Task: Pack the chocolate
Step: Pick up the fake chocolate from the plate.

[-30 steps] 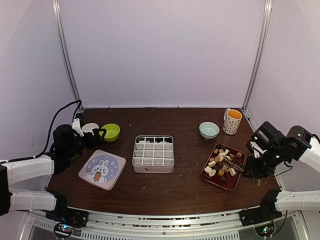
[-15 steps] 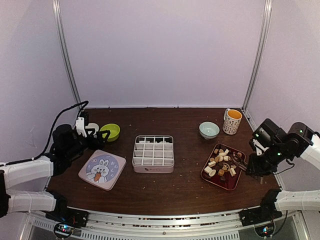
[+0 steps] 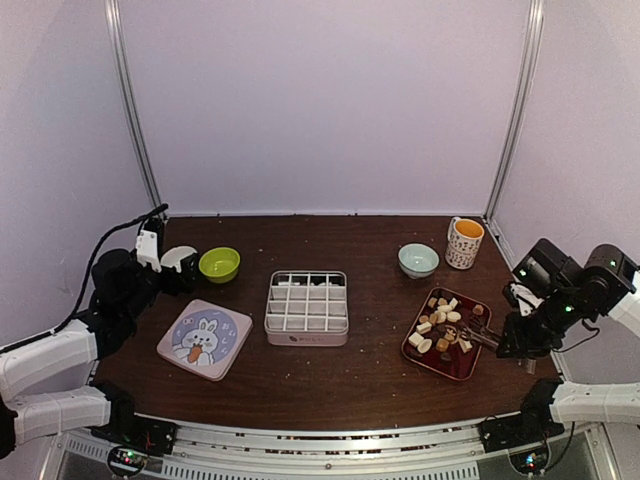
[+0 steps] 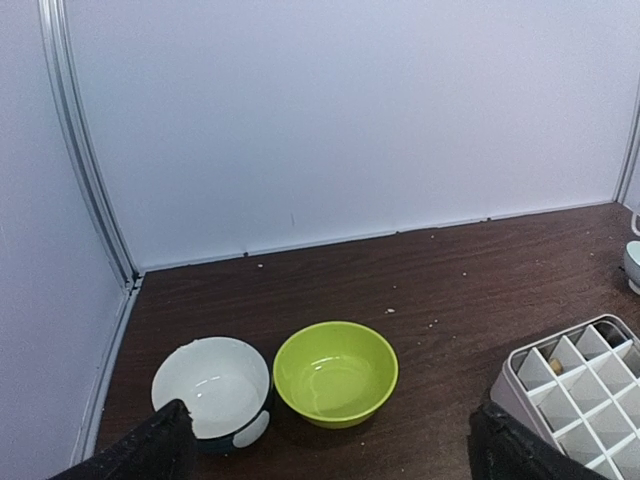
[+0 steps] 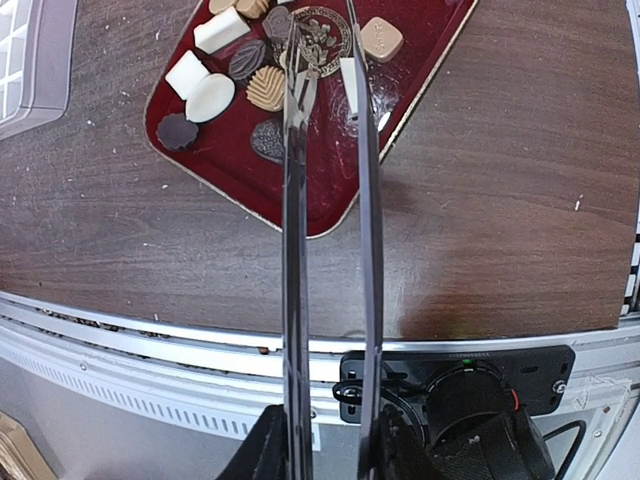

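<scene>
Right end effector (image 5: 330, 440) pinches long metal tweezers (image 5: 293, 200), fine tips for small pieces, spread over the cream, tan and dark chocolate pieces (image 5: 210, 97) on the red tray (image 5: 320, 215). Left end effector (image 4: 330, 445) gapes wide, empty.

Chocolate (image 3: 446, 325) piled loose on the dark red tray (image 3: 462, 368) over on the right — cream-white blocks, tan ridged shells, dark brown rounds — all lying flat, jumbled close together.

Three bowls (image 3: 219, 264), one mug (image 3: 464, 243), one tray (image 3: 462, 369), one box (image 3: 307, 334)
</scene>
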`<state>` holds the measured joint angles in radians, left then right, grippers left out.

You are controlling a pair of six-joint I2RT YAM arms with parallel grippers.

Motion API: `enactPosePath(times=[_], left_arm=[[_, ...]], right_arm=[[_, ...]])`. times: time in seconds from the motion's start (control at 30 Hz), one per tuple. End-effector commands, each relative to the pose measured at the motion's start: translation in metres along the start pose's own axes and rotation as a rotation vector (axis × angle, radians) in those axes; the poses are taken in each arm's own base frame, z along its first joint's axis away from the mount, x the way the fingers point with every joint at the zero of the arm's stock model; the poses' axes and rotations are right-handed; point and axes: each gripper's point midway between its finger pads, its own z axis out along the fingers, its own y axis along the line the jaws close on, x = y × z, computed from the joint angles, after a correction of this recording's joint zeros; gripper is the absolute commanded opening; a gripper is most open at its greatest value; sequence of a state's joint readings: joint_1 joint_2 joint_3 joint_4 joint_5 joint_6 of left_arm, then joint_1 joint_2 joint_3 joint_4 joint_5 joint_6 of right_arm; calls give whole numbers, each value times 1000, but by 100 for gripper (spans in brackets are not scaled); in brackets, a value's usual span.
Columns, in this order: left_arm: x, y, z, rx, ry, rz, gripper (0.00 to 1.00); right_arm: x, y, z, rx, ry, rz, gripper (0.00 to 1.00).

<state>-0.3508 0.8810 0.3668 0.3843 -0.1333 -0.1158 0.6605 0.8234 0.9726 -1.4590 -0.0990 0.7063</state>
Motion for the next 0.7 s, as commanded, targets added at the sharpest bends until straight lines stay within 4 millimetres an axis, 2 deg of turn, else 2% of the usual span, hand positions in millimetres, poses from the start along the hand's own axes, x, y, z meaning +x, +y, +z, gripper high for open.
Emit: enactPosePath(times=[0.0, 0.13, 0.27, 0.3, 0.33, 0.67], left_arm=[[-5, -14, -2, 84, -58, -12, 98], [2, -25, -2, 147, -71, -50, 98], [-4, -34, -2, 202, -99, -70, 98], [8, -36, -4, 211, -79, -73, 98], [9, -37, -4, 220, -82, -76, 98], [11, -39, -4, 233, -75, -81, 98]], right_arm=[[8, -3, 5, 3, 33, 4, 27], [13, -6, 7, 2, 43, 20, 29], [16, -9, 9, 4, 38, 36, 29], [17, -10, 11, 7, 43, 40, 29], [18, -10, 12, 7, 45, 45, 29], [24, -9, 22, -12, 64, 73, 30]])
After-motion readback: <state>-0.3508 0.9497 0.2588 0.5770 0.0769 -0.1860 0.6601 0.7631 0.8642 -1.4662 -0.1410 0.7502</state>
